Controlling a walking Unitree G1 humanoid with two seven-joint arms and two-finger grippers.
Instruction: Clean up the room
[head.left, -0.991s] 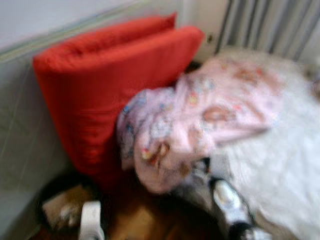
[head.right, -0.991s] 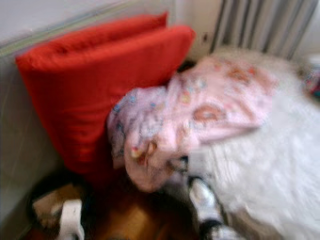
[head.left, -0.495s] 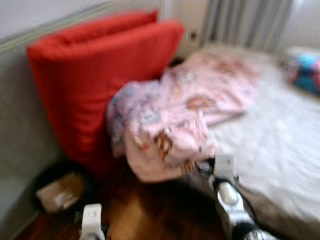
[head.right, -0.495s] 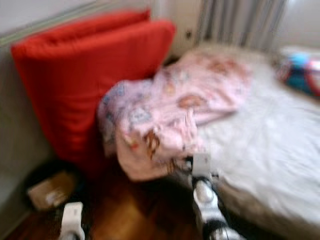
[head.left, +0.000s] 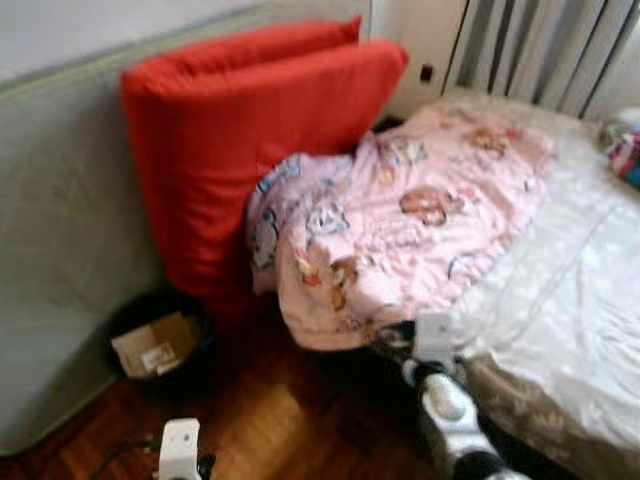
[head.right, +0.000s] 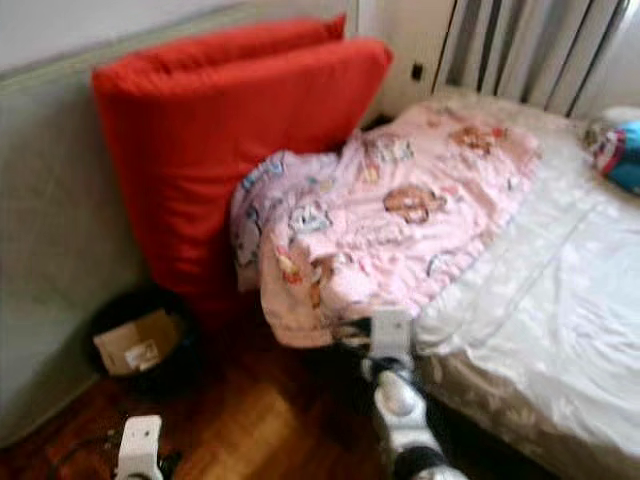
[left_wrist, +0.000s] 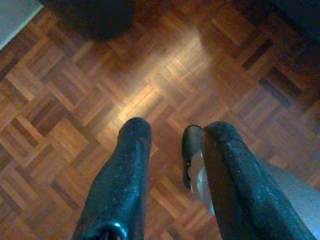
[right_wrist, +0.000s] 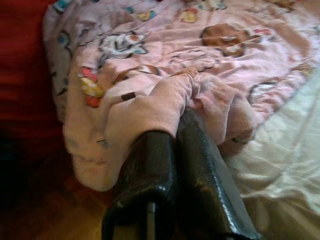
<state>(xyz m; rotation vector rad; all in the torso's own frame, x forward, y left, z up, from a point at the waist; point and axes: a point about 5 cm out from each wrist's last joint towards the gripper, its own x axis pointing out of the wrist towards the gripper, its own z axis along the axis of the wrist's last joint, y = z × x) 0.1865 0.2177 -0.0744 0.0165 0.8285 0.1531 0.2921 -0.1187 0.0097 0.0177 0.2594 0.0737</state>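
A pink blanket (head.left: 400, 215) with cartoon prints lies crumpled on the bed's near corner and hangs over its edge toward the floor. My right gripper (right_wrist: 177, 125) is shut on a fold of the blanket's hanging edge; in the left eye view, the silver right arm (head.left: 445, 400) reaches up to that edge. My left gripper (left_wrist: 172, 145) hangs open over the parquet floor (left_wrist: 150, 75) with nothing between its fingers. Its arm (head.left: 180, 450) sits low at the left.
The bed's white sheet (head.left: 580, 290) stretches to the right, with a colourful item (head.right: 615, 150) at its far side. A big red cushion (head.left: 250, 140) leans on a grey upright mattress (head.left: 60, 250). A black bin (head.left: 195, 370) holds a cardboard box (head.left: 155, 345). A curtain hangs behind.
The head camera has swung and the picture has sharpened. My right gripper stays at the blanket's hanging edge. The left arm still hangs low.
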